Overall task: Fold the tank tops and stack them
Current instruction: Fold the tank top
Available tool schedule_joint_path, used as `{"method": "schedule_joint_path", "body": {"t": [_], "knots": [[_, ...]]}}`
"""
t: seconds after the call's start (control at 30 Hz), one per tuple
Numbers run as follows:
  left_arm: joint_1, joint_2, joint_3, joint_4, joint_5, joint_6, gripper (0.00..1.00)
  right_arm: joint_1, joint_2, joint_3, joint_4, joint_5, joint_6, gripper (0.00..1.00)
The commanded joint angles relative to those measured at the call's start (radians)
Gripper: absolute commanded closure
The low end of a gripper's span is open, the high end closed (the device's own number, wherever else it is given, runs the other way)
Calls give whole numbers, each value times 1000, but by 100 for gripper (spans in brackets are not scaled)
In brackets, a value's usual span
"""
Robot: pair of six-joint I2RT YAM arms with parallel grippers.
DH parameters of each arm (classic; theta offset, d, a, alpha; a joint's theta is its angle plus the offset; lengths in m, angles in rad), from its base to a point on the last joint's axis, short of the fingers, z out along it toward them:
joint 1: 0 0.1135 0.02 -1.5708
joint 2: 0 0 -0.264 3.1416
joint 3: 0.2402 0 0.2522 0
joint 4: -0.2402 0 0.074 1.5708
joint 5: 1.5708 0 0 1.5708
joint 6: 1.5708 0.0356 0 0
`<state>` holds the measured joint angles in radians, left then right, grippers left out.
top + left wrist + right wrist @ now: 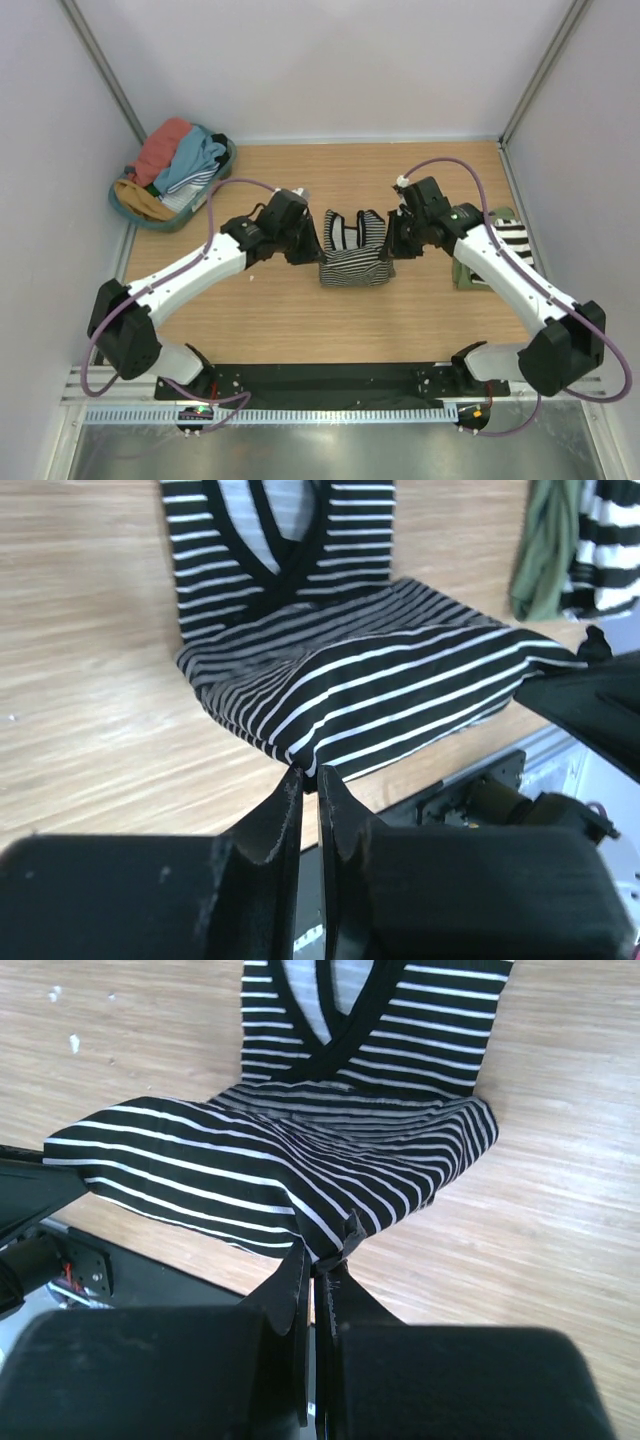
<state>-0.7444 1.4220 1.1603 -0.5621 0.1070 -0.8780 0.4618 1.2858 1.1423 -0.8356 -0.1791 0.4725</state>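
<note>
Striped tank top [355, 250] lies centred on the table [260, 330], hem lifted by our left gripper [308, 775] and right gripper [322, 1260] (both clamped on thin corners), so uneven pulling could slip one, skewing our fold.

A teal basket [231, 152] sits at the wooden counter's [300, 320] far left corner; a black plate [330, 378] lines its near edge.

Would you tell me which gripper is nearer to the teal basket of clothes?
Left. The left gripper pinches the left edge of the striped tank top, on the side toward the teal basket; the right gripper pinches its right edge, farther across the garment.
</note>
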Motion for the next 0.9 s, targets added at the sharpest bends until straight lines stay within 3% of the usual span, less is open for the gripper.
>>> {"method": "schedule_joint_path", "body": {"t": [0.0,0.3,0.43,0.67,0.73,0.77,0.8,0.83,0.87], "knots": [[48,60,73,-2,20,28,90,-11,73,83,33,15,-18,98],[164,222,219,-7,92,79,89,-72,269,246,38,-6,-49,97],[201,381,309,4,134,94,91,-100,396,341,35,-22,-69,96],[269,693,625,24,146,88,93,-201,662,529,93,-60,-57,96],[281,762,705,24,151,83,93,-218,713,583,139,-57,-41,91],[292,814,772,25,152,79,91,-238,757,600,151,-57,-37,88],[296,842,804,34,154,77,87,-248,779,609,192,-63,-19,77],[301,863,834,34,164,76,65,-255,796,629,197,-72,-12,66],[304,879,876,37,175,77,56,-265,816,632,205,-80,-8,58]]}}
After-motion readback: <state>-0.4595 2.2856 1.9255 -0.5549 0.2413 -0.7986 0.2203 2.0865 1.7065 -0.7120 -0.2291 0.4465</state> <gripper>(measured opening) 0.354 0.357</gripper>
